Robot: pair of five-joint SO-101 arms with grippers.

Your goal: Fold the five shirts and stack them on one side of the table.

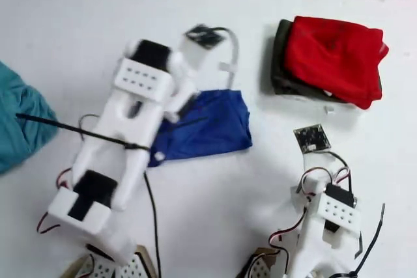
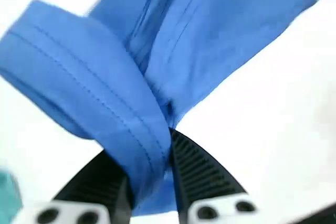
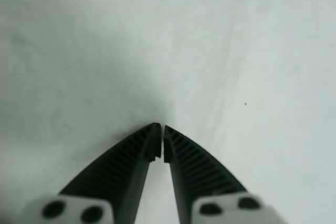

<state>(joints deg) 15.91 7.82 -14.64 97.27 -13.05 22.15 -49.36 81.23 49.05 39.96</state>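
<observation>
While the left gripper (image 2: 169,132) pinches a stitched fold of the blue shirt (image 1: 218,125) mid-table between ribbed black fingers (image 2: 199,171), the right gripper (image 3: 161,132) hangs closed and empty over the smooth white table (image 3: 236,51). A folded red shirt (image 1: 335,56) tops a dark shirt (image 1: 281,63).

the left gripper (image 2: 152,182) pinches a hemmed fold of the blue shirt (image 2: 173,51) between its black ribbed fingers (image 2: 197,169), over the white table (image 2: 273,129); a teal scrap (image 2: 8,198) sits at the edge
</observation>
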